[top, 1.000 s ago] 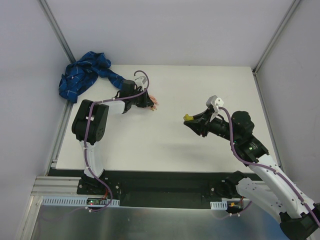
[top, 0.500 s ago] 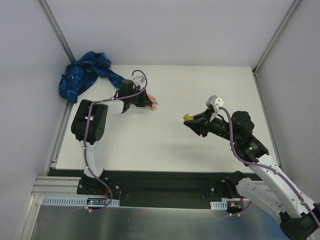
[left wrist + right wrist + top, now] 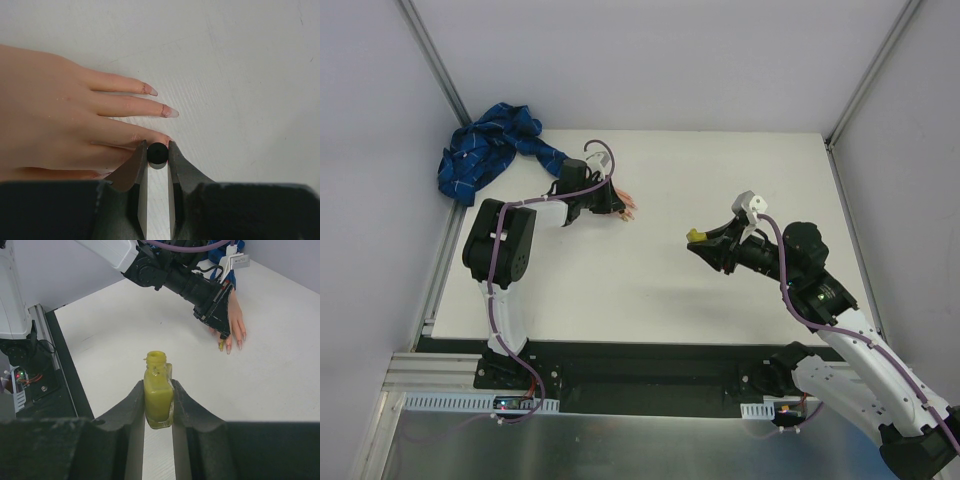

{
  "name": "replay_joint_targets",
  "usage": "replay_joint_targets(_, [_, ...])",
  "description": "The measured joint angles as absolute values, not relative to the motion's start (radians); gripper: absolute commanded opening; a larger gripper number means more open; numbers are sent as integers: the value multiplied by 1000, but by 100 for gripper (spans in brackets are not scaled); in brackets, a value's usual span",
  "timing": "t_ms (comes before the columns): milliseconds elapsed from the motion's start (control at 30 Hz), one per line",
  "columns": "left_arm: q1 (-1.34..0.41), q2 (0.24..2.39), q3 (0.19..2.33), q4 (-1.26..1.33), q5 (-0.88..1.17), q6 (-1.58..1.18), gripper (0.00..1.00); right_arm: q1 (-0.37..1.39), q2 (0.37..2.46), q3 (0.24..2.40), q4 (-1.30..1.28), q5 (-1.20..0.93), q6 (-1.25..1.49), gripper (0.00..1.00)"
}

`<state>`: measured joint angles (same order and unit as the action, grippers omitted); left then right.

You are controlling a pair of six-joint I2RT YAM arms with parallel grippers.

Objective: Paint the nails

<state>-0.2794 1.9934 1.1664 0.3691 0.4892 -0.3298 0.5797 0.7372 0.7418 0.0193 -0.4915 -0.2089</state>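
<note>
The flesh-coloured mannequin hand [image 3: 55,120] lies flat on the white table, its blue plaid sleeve [image 3: 490,145] trailing to the far left corner. Its pinkish nails [image 3: 170,112] point right in the left wrist view. My left gripper [image 3: 157,145] is shut on a round black brush cap [image 3: 157,154], seen end-on, just over a lower fingertip. In the right wrist view a yellow tip [image 3: 220,345] shows beside the nails [image 3: 230,346]. My right gripper [image 3: 158,385] is shut on an open bottle of yellow polish [image 3: 158,390], held above the table's middle right.
The sleeve cloth bunches over the table's far left edge. White walls with metal posts stand round the table [image 3: 720,170]. The left arm [image 3: 165,275] reaches across the top of the right wrist view.
My left gripper shifted slightly to the left over the fingers in the first half second, then held still. The right gripper with the bottle barely moved.
</note>
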Motion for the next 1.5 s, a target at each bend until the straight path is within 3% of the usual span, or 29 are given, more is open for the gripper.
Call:
replay_joint_targets(1233, [-266, 1993, 1166, 369, 517, -328, 0, 580, 737, 742, 23, -503, -201, 0])
replay_joint_targets(1500, [-269, 1901, 1147, 332, 518, -324, 0, 580, 738, 742, 28, -506, -198, 0])
